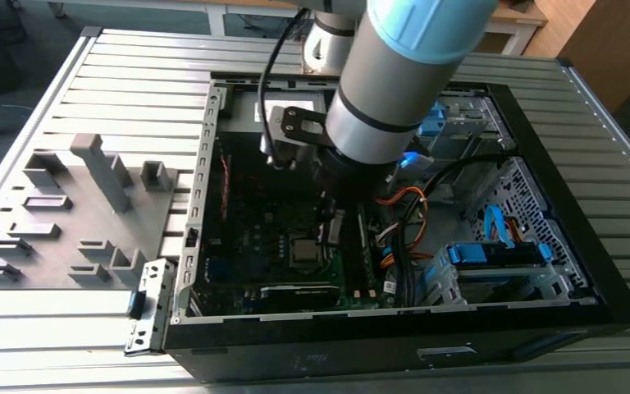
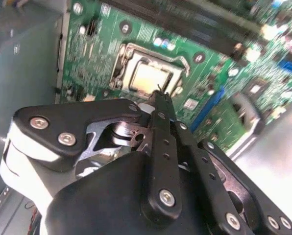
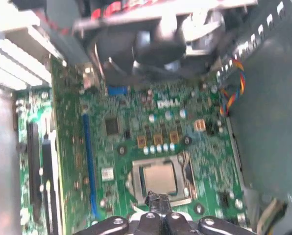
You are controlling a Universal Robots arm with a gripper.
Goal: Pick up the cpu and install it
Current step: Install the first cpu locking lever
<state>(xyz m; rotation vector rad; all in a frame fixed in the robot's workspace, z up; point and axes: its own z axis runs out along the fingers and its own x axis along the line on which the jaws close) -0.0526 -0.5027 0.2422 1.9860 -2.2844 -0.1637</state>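
in its socket frame (image 3: 160,180), cpu (image 3: 158,177) seated.

The cpu (image 3: 158,177) is a small square chip with a pale silvery top. In both wrist views it lies flat and square inside the metal socket frame (image 2: 131,53) on the green motherboard (image 3: 136,122), apparently seated (image 2: 150,78).

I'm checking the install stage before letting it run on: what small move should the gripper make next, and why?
Probably a short, straight lift away from the green motherboard. The small pale silvery square cpu lies flat inside the silver metal socket frame. The black gripper hangs at the frame's edge, tips together and holding nothing. Any sideways move there could scrape the socket.
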